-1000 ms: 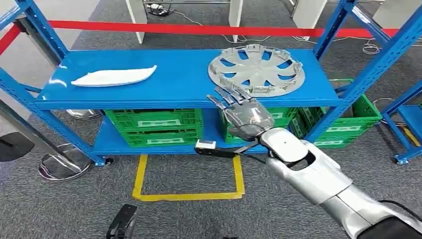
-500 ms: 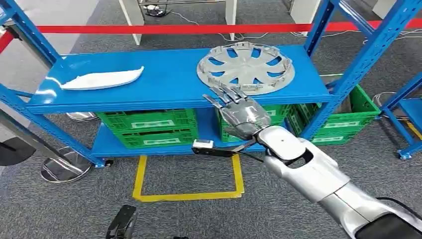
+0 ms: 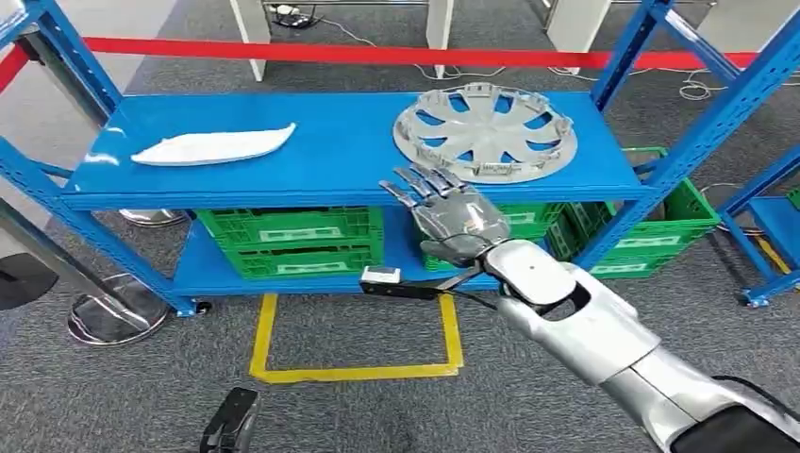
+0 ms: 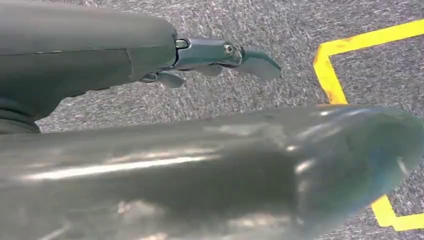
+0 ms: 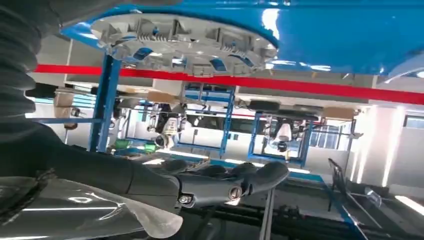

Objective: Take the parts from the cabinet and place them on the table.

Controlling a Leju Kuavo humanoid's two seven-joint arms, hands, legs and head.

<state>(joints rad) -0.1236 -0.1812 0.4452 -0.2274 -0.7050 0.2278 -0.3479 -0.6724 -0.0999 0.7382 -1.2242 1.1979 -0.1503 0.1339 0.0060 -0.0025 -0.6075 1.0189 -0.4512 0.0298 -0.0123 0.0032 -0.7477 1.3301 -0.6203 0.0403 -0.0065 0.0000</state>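
I see the round grey plastic wheel cover (image 3: pixel 485 132) lying flat on the blue metal shelf (image 3: pixel 340 151), toward its right end and reaching close to the front edge. A long white curved plastic part (image 3: pixel 212 146) lies toward the shelf's left end, well apart from the cover. My right hand (image 3: pixel 443 212) hovers just in front of the front edge, below the cover, fingers spread and holding nothing, not touching the cover. From the right wrist camera the cover (image 5: pixel 182 42) is off to the side of the fingers (image 5: pixel 250 177). My left hand (image 4: pixel 220 55) hangs over grey carpet; it is empty. Green plastic crates (image 3: pixel 292 241) fill the lower shelf.
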